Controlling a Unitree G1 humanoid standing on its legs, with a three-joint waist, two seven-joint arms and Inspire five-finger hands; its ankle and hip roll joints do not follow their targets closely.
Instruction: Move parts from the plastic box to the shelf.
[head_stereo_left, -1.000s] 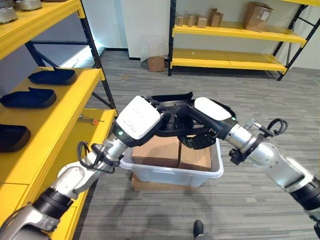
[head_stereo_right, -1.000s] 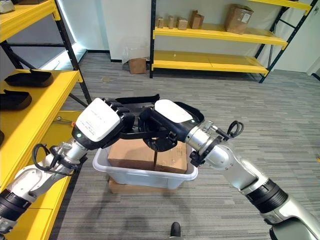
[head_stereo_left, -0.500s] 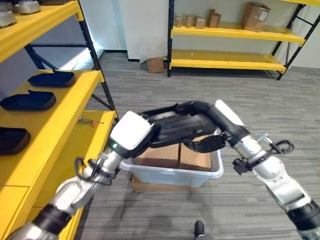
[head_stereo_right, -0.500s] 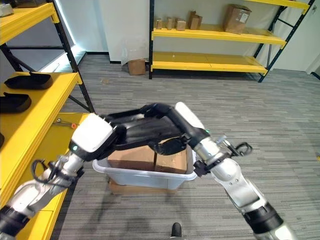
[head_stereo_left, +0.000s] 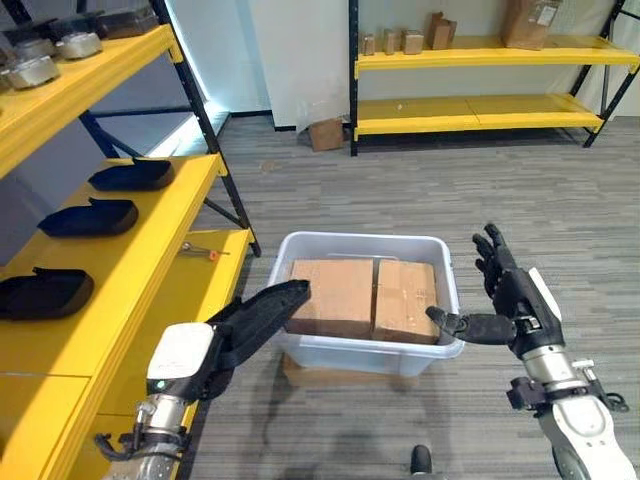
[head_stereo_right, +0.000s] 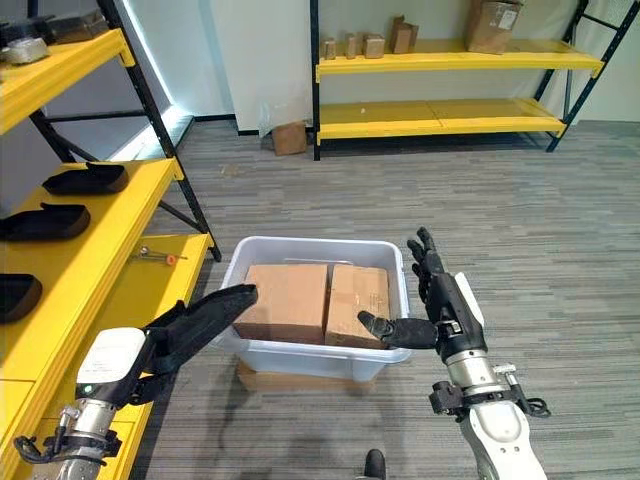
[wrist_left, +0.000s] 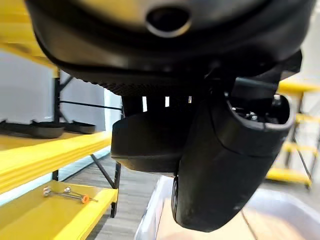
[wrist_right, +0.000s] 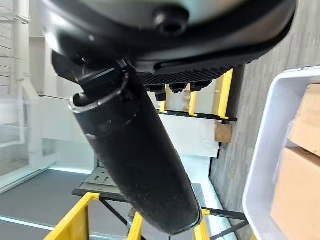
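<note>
I see my left hand (head_stereo_left: 215, 350) at seven o'clock gripping a black part (head_stereo_left: 262, 312) beside the plastic box (head_stereo_left: 362, 243). My right hand (head_stereo_right: 440, 310) at four o'clock is spread, holding nothing. The head views show cardboard boxes (head_stereo_left: 365, 298) in the box; the left wrist view shows a tool (wrist_left: 65, 192) on the shelf (head_stereo_left: 170, 270).

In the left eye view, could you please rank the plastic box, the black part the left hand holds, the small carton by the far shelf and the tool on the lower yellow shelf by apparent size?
1. Plastic box.
2. Black part in the left hand; nearer the camera, so its true size is unsure.
3. Small carton; far away, so probably bigger than it looks.
4. Tool, slightly smaller-looking than the carton.
</note>
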